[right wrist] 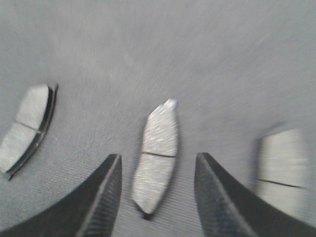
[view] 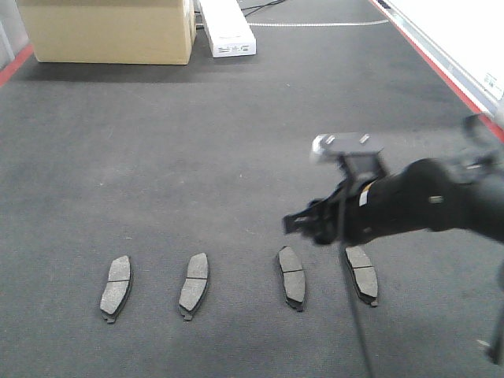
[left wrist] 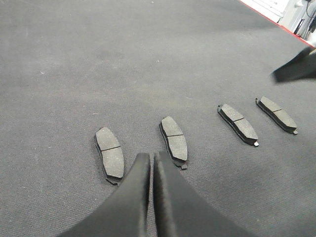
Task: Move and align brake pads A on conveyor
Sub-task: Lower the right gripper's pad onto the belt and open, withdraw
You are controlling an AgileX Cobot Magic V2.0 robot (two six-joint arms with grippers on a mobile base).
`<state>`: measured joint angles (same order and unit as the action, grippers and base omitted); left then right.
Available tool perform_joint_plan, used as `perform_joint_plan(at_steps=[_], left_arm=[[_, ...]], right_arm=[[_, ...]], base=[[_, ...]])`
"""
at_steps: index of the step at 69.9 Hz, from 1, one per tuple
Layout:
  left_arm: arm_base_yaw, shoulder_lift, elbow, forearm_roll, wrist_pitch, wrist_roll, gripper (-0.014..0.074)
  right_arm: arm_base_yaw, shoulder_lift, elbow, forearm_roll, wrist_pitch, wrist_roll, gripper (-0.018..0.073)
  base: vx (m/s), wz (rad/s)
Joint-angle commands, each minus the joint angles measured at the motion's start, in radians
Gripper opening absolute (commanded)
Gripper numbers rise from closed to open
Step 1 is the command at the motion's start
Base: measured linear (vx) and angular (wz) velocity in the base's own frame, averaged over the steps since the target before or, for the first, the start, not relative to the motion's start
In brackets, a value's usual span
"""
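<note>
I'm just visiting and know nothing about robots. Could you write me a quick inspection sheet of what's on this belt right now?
Surface: conveyor, dark grey felt-like belt with red edge strips.
Job's things: four brake pads lying flat in a rough row, friction side up, angles differing slightly.
Clutter: cardboard box and white box at the belt's far end.
Grippers: left gripper shut, empty, above the belt near two pads; right gripper open, its fingers well above the belt, image blurred.
Cables: dark cable beyond the white box.
Surroundings: pale surface along the right edge.
</note>
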<state>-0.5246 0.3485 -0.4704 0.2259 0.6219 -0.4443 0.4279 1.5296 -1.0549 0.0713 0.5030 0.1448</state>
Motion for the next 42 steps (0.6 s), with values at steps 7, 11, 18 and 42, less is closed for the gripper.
perform_joint_plan(at_steps=[7, 11, 18, 42], left_arm=[[0.002, 0.010, -0.025, 0.012, -0.066, -0.004, -0.0006], [0.002, 0.010, -0.025, 0.012, -0.066, -0.004, -0.0006], [0.002, 0.010, -0.025, 0.012, -0.066, -0.004, -0.0006], [0.002, 0.010, -0.025, 0.012, -0.066, -0.004, -0.0006]], right_arm=[[-0.003, -0.164, -0.006, -0.235, 0.039, 0.147, 0.0279], [-0.003, -0.206, 0.027, -0.298, 0.045, 0.197, 0.0267], [-0.003, -0.293, 0.113, -0.377, 0.048, 0.265, 0.0253], [-0.003, -0.699, 0.454, -0.391, 0.023, 0.272, 0.0140]], base=[[0.00, 0.00], [0.00, 0.00], [0.00, 0.00], [0.00, 0.00]])
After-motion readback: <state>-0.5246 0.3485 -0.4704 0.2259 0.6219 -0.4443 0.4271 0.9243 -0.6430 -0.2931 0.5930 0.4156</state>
